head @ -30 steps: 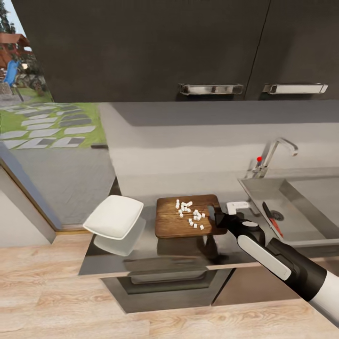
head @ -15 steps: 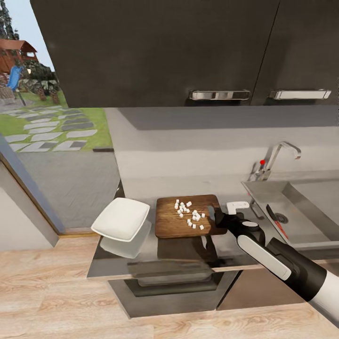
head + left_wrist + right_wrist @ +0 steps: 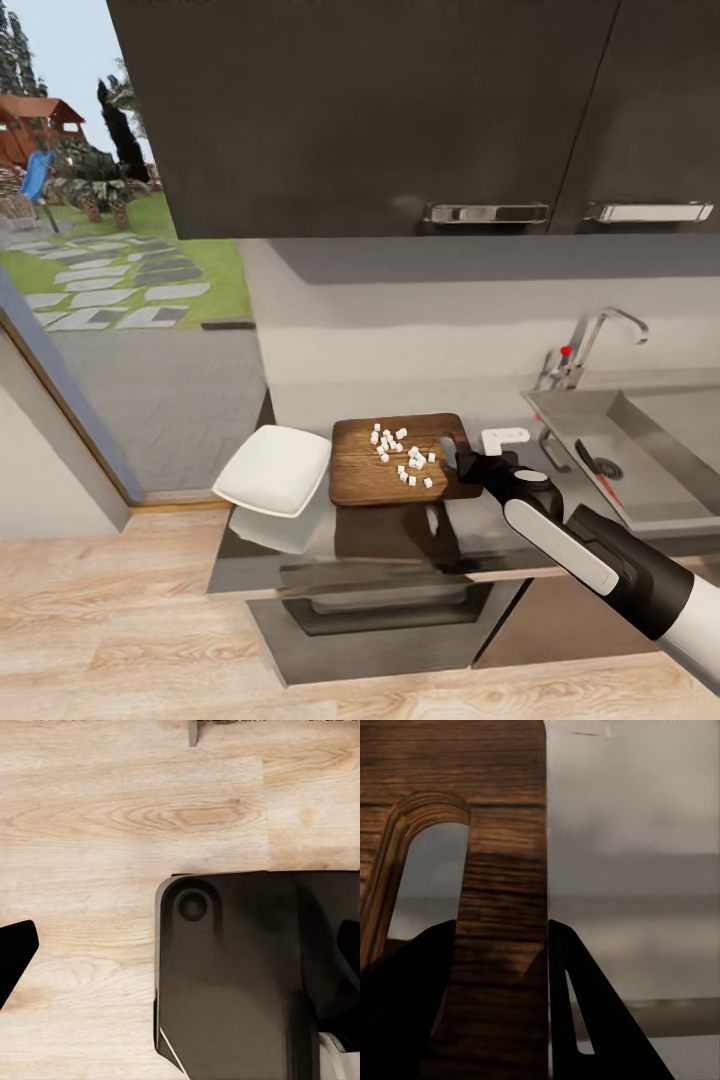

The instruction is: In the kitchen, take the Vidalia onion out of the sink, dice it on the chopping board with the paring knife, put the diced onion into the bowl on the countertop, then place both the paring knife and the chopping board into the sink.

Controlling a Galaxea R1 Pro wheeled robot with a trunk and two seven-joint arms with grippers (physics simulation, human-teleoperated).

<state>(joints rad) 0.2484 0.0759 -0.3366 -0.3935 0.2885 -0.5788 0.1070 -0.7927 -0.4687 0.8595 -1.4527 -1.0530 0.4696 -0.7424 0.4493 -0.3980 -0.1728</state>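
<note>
countertop [image 3: 380, 545] edge, pincer [image 3: 462, 462] on chopping board [image 3: 365, 470]

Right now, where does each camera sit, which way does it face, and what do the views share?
Head: looks down over the counter at the board with onion bits; right arm shows.
Left wrist: faces the wood floor and the robot's dark base.
Right wrist: looks along dark fingers around the board's handle edge.
Shared: the board, head and right wrist.
</note>
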